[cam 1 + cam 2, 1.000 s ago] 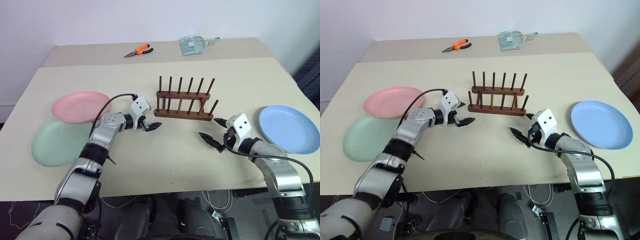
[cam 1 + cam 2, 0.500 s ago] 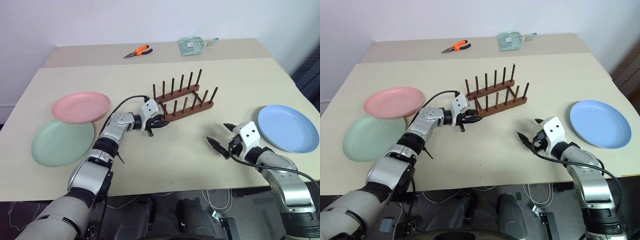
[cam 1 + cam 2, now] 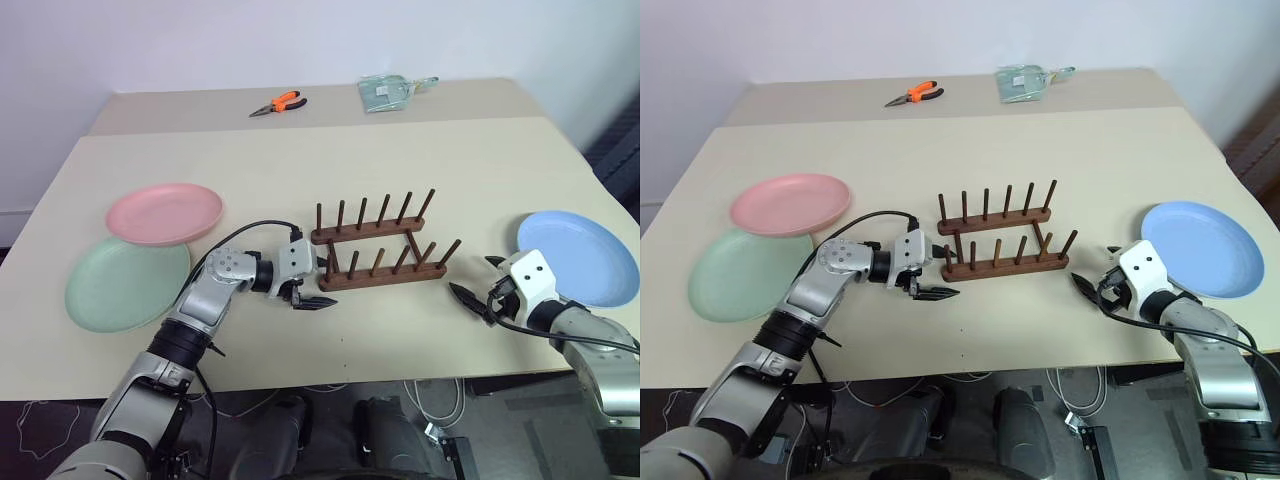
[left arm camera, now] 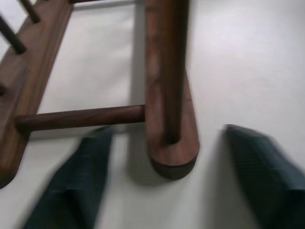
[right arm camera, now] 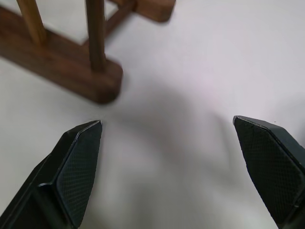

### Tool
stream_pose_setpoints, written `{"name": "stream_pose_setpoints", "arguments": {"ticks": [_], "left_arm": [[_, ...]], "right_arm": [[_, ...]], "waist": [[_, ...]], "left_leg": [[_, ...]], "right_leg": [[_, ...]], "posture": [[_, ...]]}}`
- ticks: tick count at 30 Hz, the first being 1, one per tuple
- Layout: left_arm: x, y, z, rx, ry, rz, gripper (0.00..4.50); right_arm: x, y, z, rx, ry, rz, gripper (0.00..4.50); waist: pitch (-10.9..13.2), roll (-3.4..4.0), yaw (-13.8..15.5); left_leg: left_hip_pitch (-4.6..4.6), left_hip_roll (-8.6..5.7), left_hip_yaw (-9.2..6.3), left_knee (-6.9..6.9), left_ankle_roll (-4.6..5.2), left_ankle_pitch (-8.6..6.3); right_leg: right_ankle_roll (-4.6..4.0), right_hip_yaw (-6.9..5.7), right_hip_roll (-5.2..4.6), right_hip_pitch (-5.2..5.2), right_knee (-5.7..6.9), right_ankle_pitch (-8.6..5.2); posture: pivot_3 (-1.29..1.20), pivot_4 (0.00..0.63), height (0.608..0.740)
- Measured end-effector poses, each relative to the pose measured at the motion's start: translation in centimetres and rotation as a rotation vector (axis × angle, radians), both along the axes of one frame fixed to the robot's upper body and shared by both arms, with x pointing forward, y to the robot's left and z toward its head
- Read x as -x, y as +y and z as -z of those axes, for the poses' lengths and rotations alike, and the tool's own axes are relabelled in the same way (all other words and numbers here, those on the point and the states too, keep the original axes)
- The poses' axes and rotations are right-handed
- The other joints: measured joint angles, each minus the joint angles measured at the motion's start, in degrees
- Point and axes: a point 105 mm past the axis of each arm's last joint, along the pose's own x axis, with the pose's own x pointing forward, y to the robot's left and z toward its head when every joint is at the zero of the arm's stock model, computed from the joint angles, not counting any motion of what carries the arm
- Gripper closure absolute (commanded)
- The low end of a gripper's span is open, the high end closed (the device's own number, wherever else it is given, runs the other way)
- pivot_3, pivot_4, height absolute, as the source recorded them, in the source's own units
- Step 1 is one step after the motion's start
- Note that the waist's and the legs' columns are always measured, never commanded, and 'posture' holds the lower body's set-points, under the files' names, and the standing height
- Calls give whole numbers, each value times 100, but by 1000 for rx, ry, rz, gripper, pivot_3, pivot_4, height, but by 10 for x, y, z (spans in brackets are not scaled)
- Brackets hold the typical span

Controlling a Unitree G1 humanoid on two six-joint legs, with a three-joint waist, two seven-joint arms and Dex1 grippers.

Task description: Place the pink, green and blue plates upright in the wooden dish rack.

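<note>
Both claws (image 3: 305,283) (image 3: 480,285) wide open

Even, bright overhead lighting with soft shadows and no glare; the left wrist view shows motion blur.

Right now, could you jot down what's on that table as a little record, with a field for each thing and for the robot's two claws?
rack: wooden dish rack stands mid-table, no plates in it
pink plate: pink plate lies flat at the table's left, overlapping the green one's far edge
green plate: green plate lies flat, nearer the table's front edge
blue plate: blue plate lies flat at the right
left claw: left gripper open at the rack's left end
right claw: right gripper open, between rack and blue plate
far table: orange-handled pliers, a clear packet
</note>
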Motion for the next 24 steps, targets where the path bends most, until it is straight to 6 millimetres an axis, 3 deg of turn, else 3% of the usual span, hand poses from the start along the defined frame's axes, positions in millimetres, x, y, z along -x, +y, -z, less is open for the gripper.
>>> {"name": "stream_pose_setpoints", "arguments": {"ticks": [3, 5, 7, 10, 12, 13, 18, 22, 24], "left_arm": [[8, 11, 3, -7, 40, -47, 38], [14, 26, 5, -10, 77, -90, 635], [21, 37, 6, -12, 106, -125, 1391], [33, 48, 5, 16, 165, -180, 2943], [46, 45, 6, 65, 260, -198, 3938], [53, 39, 8, 90, 303, -192, 4003], [66, -5, 12, 127, 333, -146, 4003], [36, -29, 13, 158, 222, -268, 4003], [20, -30, 13, 158, 154, -335, 4003]], "right_arm": [[7, -5, 1, 27, 11, -11, 0], [12, -9, 0, 47, 27, -21, 542], [16, -8, 3, 50, 46, -42, 1318], [20, 0, 5, 46, 66, -85, 2929], [21, 7, 8, 39, 75, -110, 3935], [20, 11, 9, 35, 78, -121, 4454], [10, 32, 12, 15, 50, -160, 4454], [-8, 53, 13, 0, 10, -163, 4454], [-15, 63, 14, 7, -8, -168, 4454]], "waist": [[-6, 8, -31], [-7, 8, -37], [-11, 13, -33], [-12, 14, -28], [-11, 14, -19], [-9, 11, -9], [-9, 6, -4], [-15, 0, -12], [-20, -4, -15]], "left_leg": [[6, 0, 2, -9, 0, 0], [13, 4, 2, -13, 0, 0], [18, 5, 1, -14, -1, -1], [18, 5, 2, -14, -3, -3], [18, 5, 2, -13, -3, -3], [17, 5, 2, -12, -3, -4], [18, 5, 2, -6, -12, -8], [25, 6, 2, -2, -13, -7], [29, 7, 3, -2, -14, -7]], "right_leg": [[-1, 4, 0, 1, 0, -1], [-2, 3, 4, 6, 0, -2], [-5, 3, 4, 11, 0, -3], [-16, 5, 3, 12, -1, -12], [-16, 6, 2, 14, -2, -13], [-15, 5, 2, 15, -3, -13], [-16, 4, 1, 21, -5, -13], [-16, 2, 2, 27, -3, -12], [-16, 1, 2, 29, -3, -12]], "posture": [[0, 150, 727], [0, 150, 727], [0, 150, 727], [0, 150, 727], [0, 150, 727], [0, 150, 727], [0, 150, 727], [0, 150, 727], [0, 150, 727]]}}
